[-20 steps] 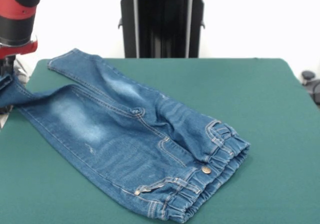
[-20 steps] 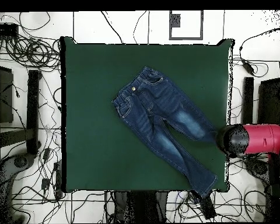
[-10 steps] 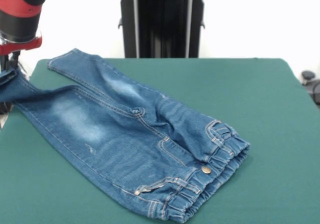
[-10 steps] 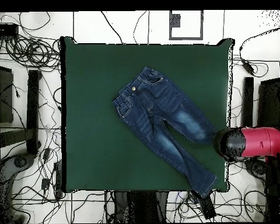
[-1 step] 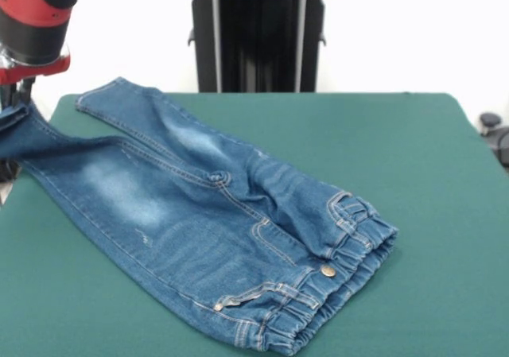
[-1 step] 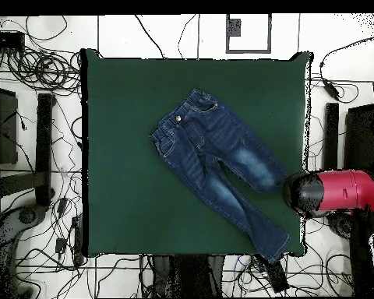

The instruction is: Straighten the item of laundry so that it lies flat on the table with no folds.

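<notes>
The item of laundry [image 5: 207,214], a small pair of blue jeans, lies slantwise on the green table [image 5: 413,174], its waistband at the front right. One leg stretches flat to the back left. The other leg's end is raised off the cloth at the left edge, where my gripper [image 5: 17,106] is shut on it under the red and black arm. From above, the jeans [image 6: 213,160] spread from the table's [image 6: 120,140] middle towards the right edge. There the arm's [image 6: 338,191] wrist covers the gripper and the held hem.
The held leg end hangs over the table's left edge in the front view. Cables [image 6: 42,47] and black stands [image 6: 44,148] lie on the floor around the table. A dark object [image 5: 491,126] sits beyond the right edge.
The gripper has risen a little with the leg end, so that hem sits higher off the cloth. The rest of the jeans has not shifted.
</notes>
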